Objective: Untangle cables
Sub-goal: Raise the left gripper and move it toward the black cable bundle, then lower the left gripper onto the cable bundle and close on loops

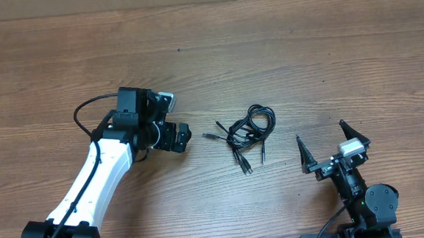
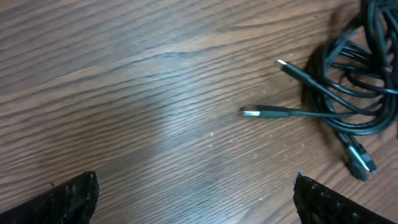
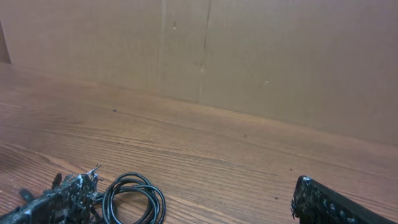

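From overhead, my left gripper (image 1: pixel 179 136) stands wide open and empty, its arm reaching in from the near left and pointing at the cables (image 1: pixel 246 130). They lie bunched in loops mid-table, near it but untouched. My right gripper (image 1: pixel 326 146) is spread just as wide and holds nothing, with its arm folded back by the near edge of the table (image 1: pixel 303 47). At my left wrist, my fingers (image 2: pixel 68 199) frame bare wood, with a plug end (image 2: pixel 252 112) and the tangle ahead to the right. At my right wrist, one cable loop shows just past one finger (image 3: pixel 59 202).

Left fingers (image 2: pixel 68 200), right fingers (image 3: pixel 333 205) wide apart
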Controlling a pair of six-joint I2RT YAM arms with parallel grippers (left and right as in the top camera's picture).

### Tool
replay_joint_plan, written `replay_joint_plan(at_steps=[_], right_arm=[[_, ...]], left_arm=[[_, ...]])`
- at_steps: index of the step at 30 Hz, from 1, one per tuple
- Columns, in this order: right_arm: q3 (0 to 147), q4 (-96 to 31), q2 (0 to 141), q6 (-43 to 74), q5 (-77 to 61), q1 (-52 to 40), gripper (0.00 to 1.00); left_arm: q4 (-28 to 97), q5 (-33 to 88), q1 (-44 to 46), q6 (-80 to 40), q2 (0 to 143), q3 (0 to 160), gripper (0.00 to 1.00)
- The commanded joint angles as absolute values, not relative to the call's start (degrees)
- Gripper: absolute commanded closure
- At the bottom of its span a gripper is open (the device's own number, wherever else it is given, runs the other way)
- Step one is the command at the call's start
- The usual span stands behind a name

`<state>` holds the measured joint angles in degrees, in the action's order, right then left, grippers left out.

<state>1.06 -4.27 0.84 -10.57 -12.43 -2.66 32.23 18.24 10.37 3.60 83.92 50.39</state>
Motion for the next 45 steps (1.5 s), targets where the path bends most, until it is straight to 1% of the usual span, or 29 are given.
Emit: replay_joint_plan(at_steps=[1, 10, 13, 19, 23, 34, 45], right_arm=[[0.7, -4.1, 0.3, -10.6, -11.8, -2.5, 0.00], [0.7, -4.1, 0.3, -10.6, -11.8, -2.5, 0.00], [0.7, -4.1, 0.3, -10.6, -11.8, -2.5, 0.00], [0.7, -4.1, 0.3, -10.6, -11.8, -2.5, 0.00], [0.7, -4.1, 0.3, -10.6, -11.8, -2.5, 0.00], [0.7, -4.1, 0.3, -10.6, -11.8, -2.5, 0.00], [0.7, -4.1, 0.3, -10.6, -11.8, -2.5, 0.00]], left_arm=[[32.3, 19.7, 13.3, 4.7, 84.4, 51.9, 0.00], [26.8, 19.1, 20.6, 4.7, 84.4, 52.6, 0.01], [30.8, 18.5, 22.6, 4.8, 85.3, 56.8, 0.00], [40.3, 13.0, 25.0, 7.0, 90.2, 68.1, 0.00], [44.4, 13.0, 26.0, 7.8, 94.4, 74.3, 0.00], [49.8, 12.9, 31.3, 9.8, 109.0, 87.0, 0.00], [48.8, 12.9, 35.1, 5.0, 118.0, 93.6, 0.00]])
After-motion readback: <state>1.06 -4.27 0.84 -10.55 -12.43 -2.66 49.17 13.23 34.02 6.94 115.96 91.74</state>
